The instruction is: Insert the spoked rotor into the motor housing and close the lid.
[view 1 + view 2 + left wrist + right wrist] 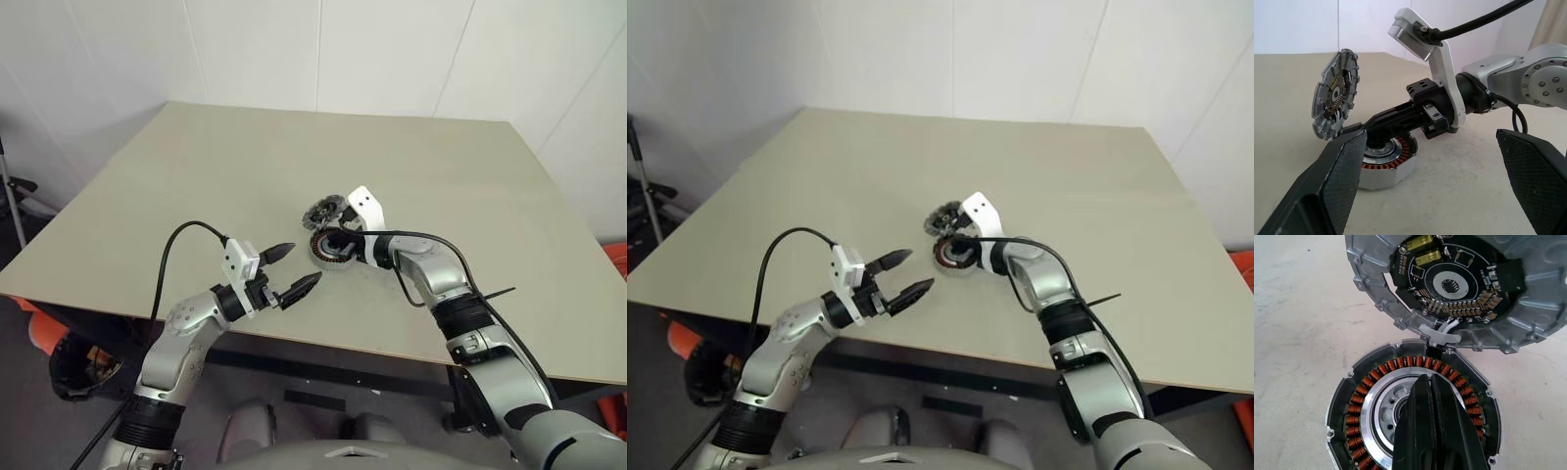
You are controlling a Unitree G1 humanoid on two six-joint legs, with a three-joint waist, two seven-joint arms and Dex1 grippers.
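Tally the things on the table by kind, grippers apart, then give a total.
Motor housing: 1
Lid, propped open on its edge: 1
Grippers: 2, left gripper and right gripper
Total: 4

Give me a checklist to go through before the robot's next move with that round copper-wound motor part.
1. Motor housing lying flat on the table: ok.
2. Lid out of the way: ok. It stands tilted up at the housing's edge, circuit side facing the windings, so it is not closed.
3. Spoked rotor seated in the housing: cannot tell. The right claw covers the centre.
4. Right claw shut, with nothing seen between its fingers: ok. Its tips are over the housing's silver hub.
5. Left claw open and apart from the parts: ok. It hovers near the table's front edge.
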